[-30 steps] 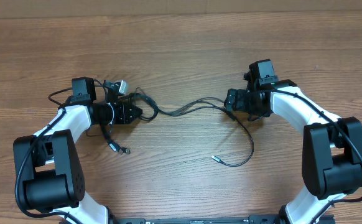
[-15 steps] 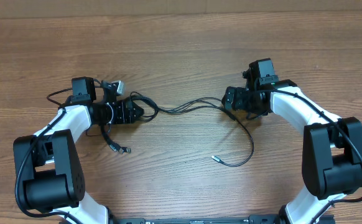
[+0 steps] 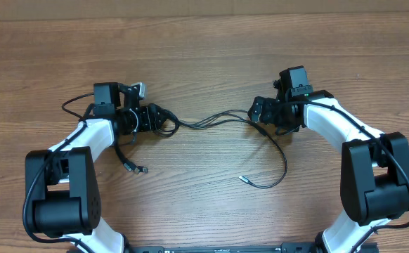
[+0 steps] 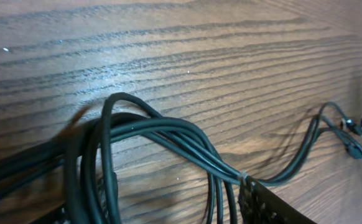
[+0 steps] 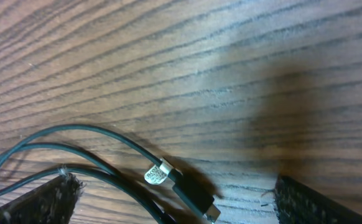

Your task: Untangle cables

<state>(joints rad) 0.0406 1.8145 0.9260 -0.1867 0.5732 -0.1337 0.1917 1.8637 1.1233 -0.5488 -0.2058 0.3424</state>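
Several thin black cables (image 3: pixel 204 121) stretch across the wooden table between my two grippers. At their left end they bunch into loops (image 4: pixel 137 134) around my left gripper (image 3: pixel 154 118). Its jaws stand apart, open, with cable strands lying between them and some beside the right finger (image 4: pixel 271 205). My right gripper (image 3: pixel 258 114) is open wide over a black plug (image 5: pixel 193 194) with a white tag (image 5: pixel 157 173), touching neither pad. One cable curls down to a silver-tipped end (image 3: pixel 242 179). Another plug end (image 3: pixel 135 167) lies below the left gripper.
The bare wood table (image 3: pixel 204 56) stretches behind the arms. A thicker black cord (image 3: pixel 74 105) loops off the left wrist. Both arm bases stand at the near table edge, left (image 3: pixel 57 204) and right (image 3: pixel 377 190).
My left gripper has shifted slightly toward the far side, and its jaws have opened from a narrower setting. The cable loops by it bunched up. The right arm has barely moved.
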